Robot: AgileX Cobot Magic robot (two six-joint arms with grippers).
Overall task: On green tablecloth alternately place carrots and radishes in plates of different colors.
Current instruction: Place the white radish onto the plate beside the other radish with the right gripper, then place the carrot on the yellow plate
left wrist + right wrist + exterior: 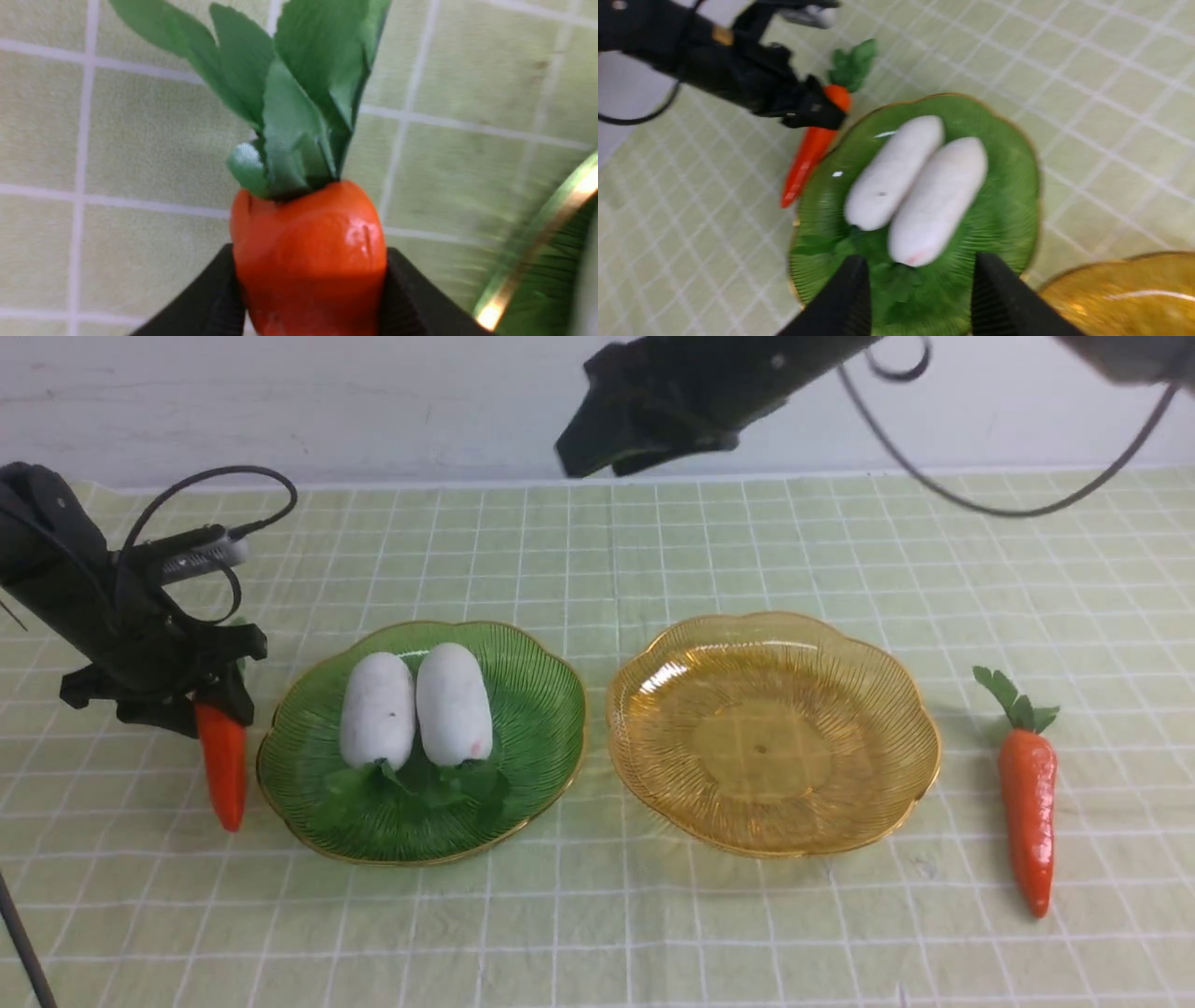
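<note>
On the green tablecloth (597,551), one carrot (222,767) lies left of the green plate (541,709). My left gripper (217,702) is shut on its thick end; in the left wrist view the fingers (212,298) press both sides of this carrot (308,261) below its leaves. Two radishes (377,709) (454,704) lie side by side in the green plate. The amber plate (868,709) holds nothing. A second carrot (1027,803) lies right of it. My right gripper (583,448) hangs high, open and empty; it looks down on the radishes (938,200).
The green plate's gold rim (528,261) is close beside the held carrot. The white wall (373,401) runs behind the table's far edge. Cables (980,504) loop from the right arm above the back of the cloth.
</note>
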